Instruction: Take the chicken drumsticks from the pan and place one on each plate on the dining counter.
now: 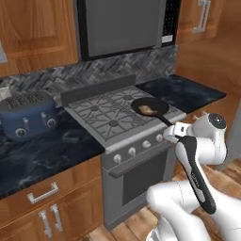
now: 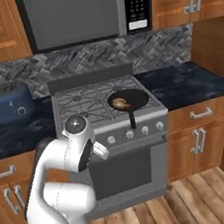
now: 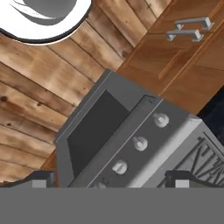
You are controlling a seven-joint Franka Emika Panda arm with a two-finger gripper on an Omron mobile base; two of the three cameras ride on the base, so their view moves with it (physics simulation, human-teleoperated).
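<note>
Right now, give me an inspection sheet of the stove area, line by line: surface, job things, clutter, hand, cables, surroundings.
Surface: grey stove with burner grates, set in a dark marbled counter.
Job's things: black pan on the front right burner, handle pointing toward the robot; golden-brown chicken drumsticks lie in it, their number not clear. No plates seen.
Clutter: blue toaster on the counter left of the stove.
Hand: the hand is open and empty, up at the front edge of the stovetop, aimed down over the knobs and oven door.
Cables: nothing seen.
Surroundings: microwave above the stove, wooden cabinets, plank floor.
</note>
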